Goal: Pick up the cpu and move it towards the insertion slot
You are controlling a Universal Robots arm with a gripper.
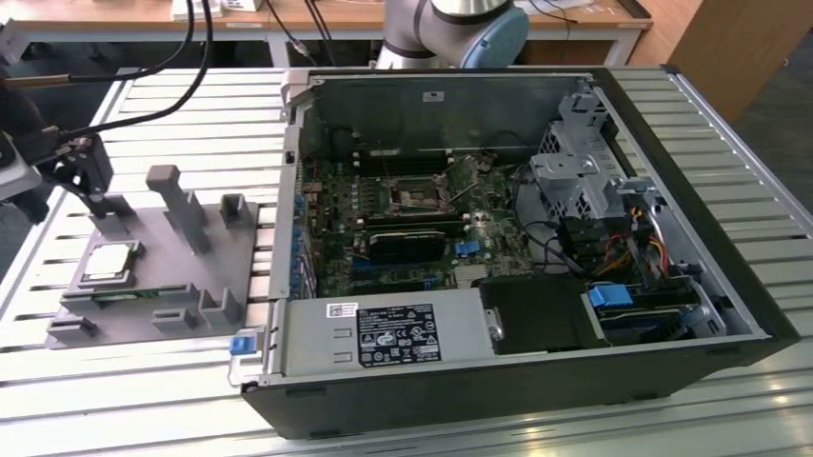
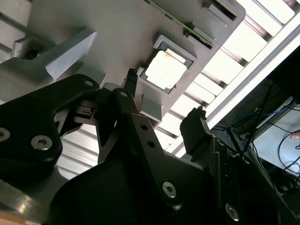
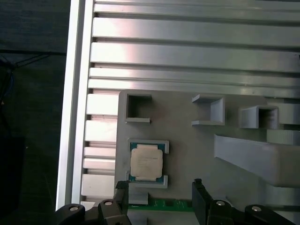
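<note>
While one cpu (image 3: 146,161) sits in fixture (image 3: 187,140), one tool (image 3: 159,185) hangs spread, empty, nearby.

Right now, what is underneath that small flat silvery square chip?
The small silvery square chip rests in a square pocket of the grey plastic fixture. The pocket's floor is hidden beneath it.
</note>
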